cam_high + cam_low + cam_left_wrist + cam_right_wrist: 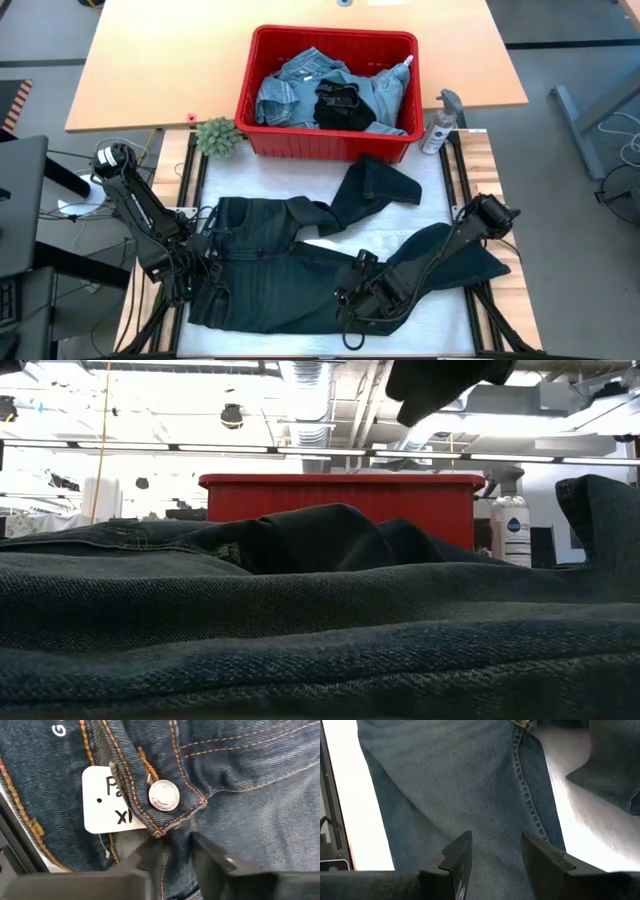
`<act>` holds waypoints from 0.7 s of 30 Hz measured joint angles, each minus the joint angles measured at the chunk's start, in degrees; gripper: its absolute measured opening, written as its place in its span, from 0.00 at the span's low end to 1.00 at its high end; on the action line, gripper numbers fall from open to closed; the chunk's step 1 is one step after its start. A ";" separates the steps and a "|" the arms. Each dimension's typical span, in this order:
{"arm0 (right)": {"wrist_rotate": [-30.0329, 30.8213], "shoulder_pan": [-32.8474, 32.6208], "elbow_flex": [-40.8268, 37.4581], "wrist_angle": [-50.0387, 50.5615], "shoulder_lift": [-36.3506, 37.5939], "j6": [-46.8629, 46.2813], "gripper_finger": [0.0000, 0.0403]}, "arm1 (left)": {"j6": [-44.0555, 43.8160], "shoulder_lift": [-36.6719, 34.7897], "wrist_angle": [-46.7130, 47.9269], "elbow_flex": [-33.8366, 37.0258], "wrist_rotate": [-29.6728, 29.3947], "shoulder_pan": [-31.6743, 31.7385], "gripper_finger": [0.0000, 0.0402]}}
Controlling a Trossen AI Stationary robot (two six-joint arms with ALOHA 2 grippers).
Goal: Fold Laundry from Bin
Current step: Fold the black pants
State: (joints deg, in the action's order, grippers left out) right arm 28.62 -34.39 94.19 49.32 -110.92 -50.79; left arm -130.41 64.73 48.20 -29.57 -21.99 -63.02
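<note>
jaws of left gripper are closing over jeans waistband; fingertips show in front of fabric.

I work in a lab or industrial hall, not a home. Over my table hang bare ducts, pipes and lamps under an open ceiling. The floor around is plain grey, cables trail beside my bench, and a metal frame stands nearby.
</note>
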 joint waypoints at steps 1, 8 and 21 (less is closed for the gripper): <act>0.01 0.04 0.02 -0.79 -0.30 -0.25 0.46 | 0.48 0.00 -0.09 -0.24 -0.24 0.00 0.10; -1.50 -0.09 0.02 -4.98 -5.51 -0.81 0.37 | 1.34 0.00 0.03 -2.70 -1.00 0.02 0.01; -6.18 -1.35 0.00 -5.66 -9.37 -4.26 0.22 | 1.18 0.00 19.69 -19.12 -8.47 1.05 0.00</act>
State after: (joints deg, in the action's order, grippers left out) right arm 22.44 -35.74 94.19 43.66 -120.29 -55.05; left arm -129.23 64.73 67.89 -48.69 -30.46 -61.98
